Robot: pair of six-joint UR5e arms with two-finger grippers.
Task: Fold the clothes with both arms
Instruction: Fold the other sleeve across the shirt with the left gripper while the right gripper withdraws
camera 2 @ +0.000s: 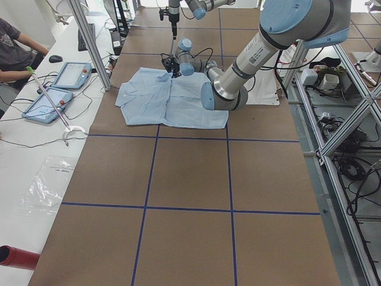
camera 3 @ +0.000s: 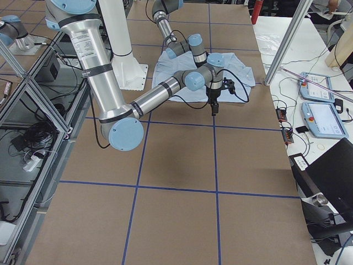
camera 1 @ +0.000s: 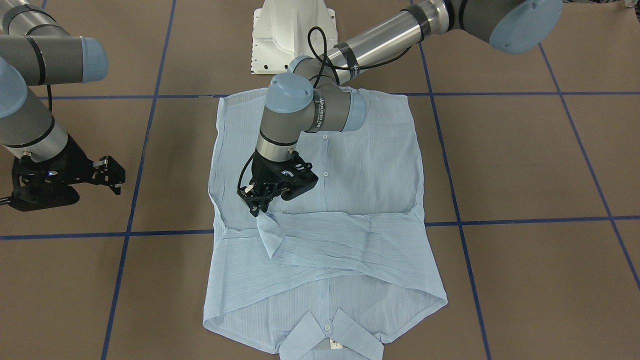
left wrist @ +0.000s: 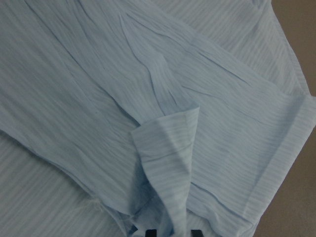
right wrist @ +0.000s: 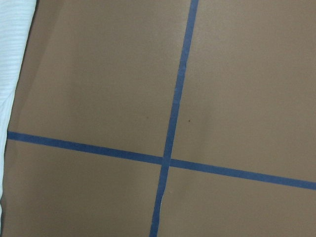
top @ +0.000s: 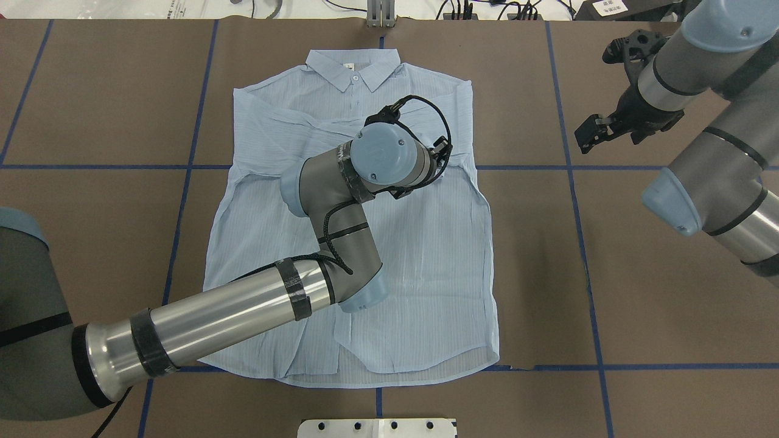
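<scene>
one brown counter (camera 1: 525,165) crossed by blue tape lines (camera 1: 500,220) carries the light-blue shirt (camera 1: 370,175), spread flat, front up, sleeves folded across its chest. the left tool (camera 1: 260,202) releases a sleeve cuff (camera 1: 270,235) lifted off the chest. the right tool (camera 1: 112,175) hangs over bare counter beside the shirt, its jaws apart

One shirt (camera 1: 350,165) lies on the table (camera 1: 525,280). Two robot arms, each with one gripper: left gripper (camera 1: 260,207), right gripper (camera 1: 112,175). Two tablets (camera 2: 53,89) sit on the side bench, and one person (camera 2: 15,50) is there.
</scene>
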